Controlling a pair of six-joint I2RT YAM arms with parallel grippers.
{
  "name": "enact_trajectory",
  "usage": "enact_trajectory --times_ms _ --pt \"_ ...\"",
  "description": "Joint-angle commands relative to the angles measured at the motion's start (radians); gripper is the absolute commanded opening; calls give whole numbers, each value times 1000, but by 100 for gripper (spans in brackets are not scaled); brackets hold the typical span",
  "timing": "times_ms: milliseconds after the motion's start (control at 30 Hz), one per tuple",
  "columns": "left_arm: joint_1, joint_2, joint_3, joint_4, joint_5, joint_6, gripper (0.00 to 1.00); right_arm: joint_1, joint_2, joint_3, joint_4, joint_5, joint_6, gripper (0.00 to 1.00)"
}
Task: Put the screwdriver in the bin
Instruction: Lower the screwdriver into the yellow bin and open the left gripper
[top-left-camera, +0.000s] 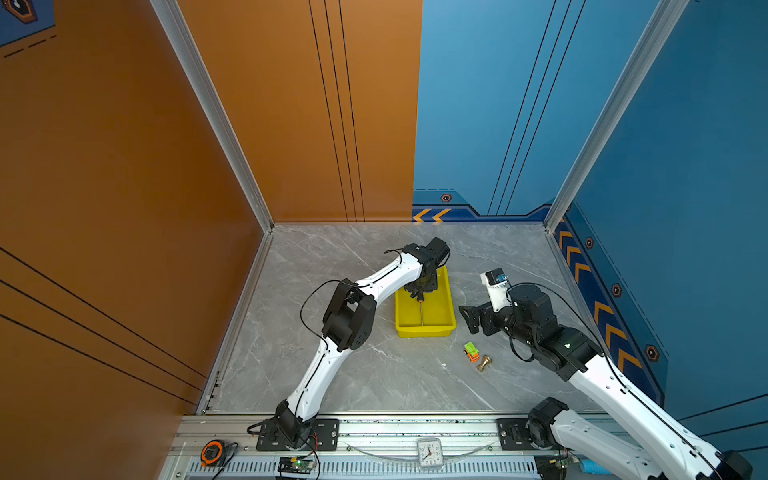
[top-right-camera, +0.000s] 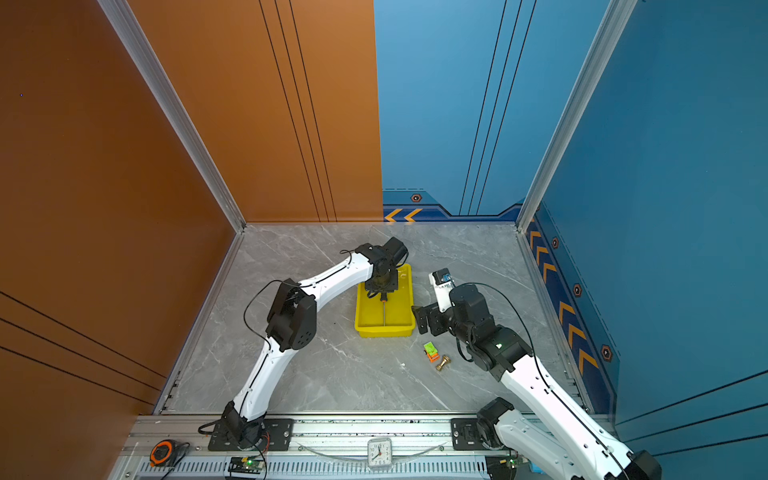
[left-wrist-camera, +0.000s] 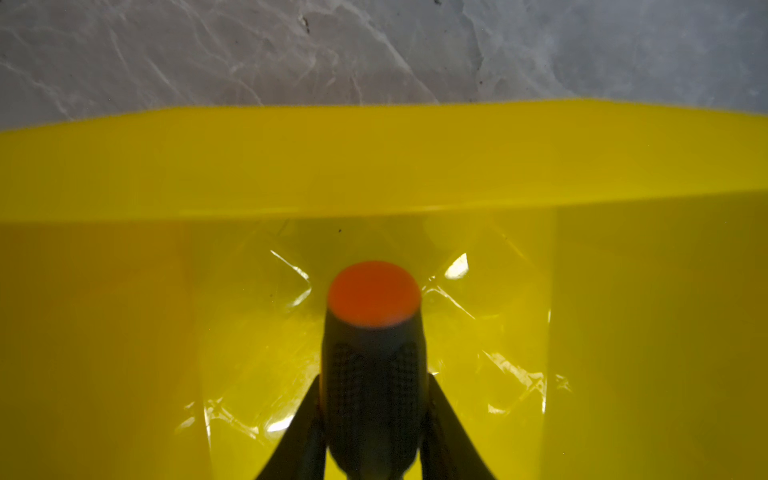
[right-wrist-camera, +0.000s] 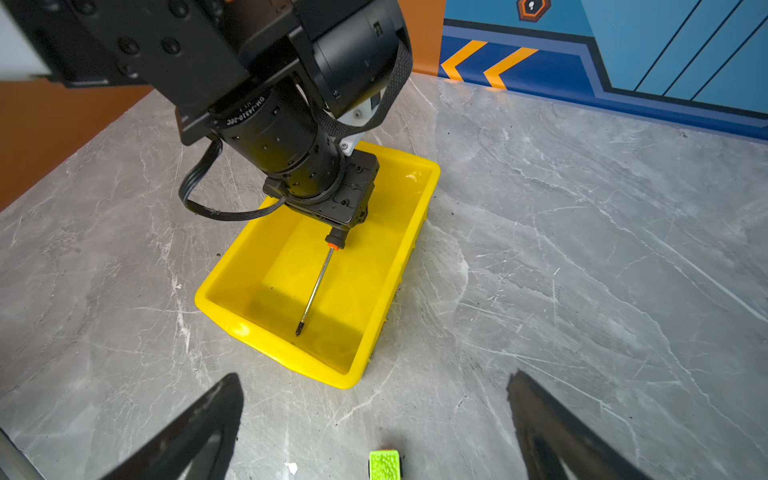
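Screwdriver (right-wrist-camera: 318, 282) is down inside the bin (right-wrist-camera: 432, 174), but your left hand (left-wrist-camera: 374, 382) squeezes its handle tight. Your right hand (right-wrist-camera: 374, 386) is open and empty. Only letting go looks left.

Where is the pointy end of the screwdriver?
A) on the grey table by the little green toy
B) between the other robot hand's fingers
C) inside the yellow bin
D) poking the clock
C: the thin metal shaft of the screwdriver slants down with its tip inside the walls of the bin, while the left gripper pinches its black handle.
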Motion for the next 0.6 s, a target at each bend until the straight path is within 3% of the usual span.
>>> enact_trajectory --times_ms 0,367,567 --pt "0 23 34 1 1 -17 0 -5 -24 -17 -30 37 -3 100" --pt "0 43 19 1 -24 -12 0 0 -26 -24 -32 62 9 100" --pt "-2 51 12 2 -23 -11 6 4 -31 -27 -30 77 17 100"
